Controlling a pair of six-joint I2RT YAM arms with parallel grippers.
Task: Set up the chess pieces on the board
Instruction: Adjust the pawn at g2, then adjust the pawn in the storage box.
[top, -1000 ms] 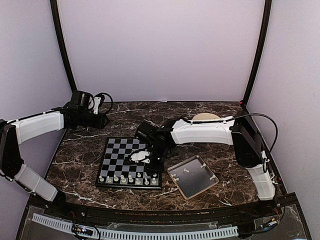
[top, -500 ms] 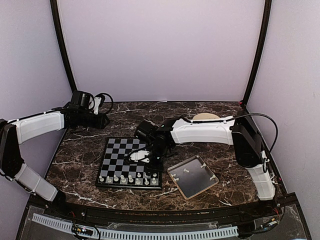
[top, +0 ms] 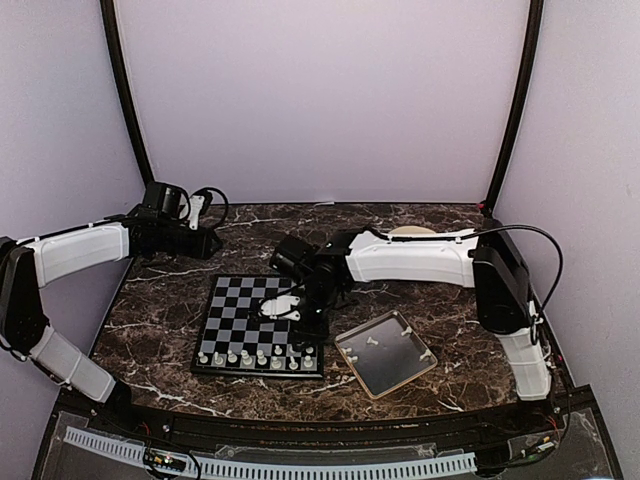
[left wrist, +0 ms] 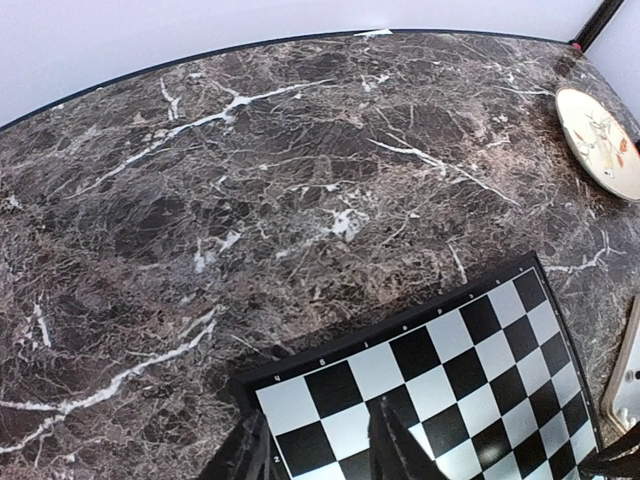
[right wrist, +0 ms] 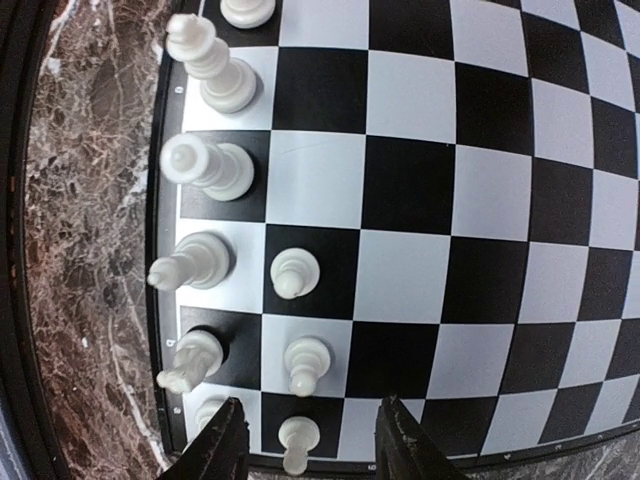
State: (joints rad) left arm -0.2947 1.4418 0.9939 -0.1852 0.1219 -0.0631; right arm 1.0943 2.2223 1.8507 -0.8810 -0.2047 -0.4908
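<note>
Flat checkered chessboard [top: 240, 300] on veined marble table [left wrist: 250, 180], glossy cream pawns [right wrist: 295, 272], right end effector [right wrist: 308, 442] and left end effector [left wrist: 315, 450] both parted, empty

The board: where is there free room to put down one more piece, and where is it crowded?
Free: the far rows of the board, from the far border down to the right gripper, and the second-row squares beside the pawns. Crowded: the near edge, where the chess pieces stand close together.

Right hand [top: 281, 310] above board [top: 232, 300], pieces [top: 255, 357] near edge
</note>
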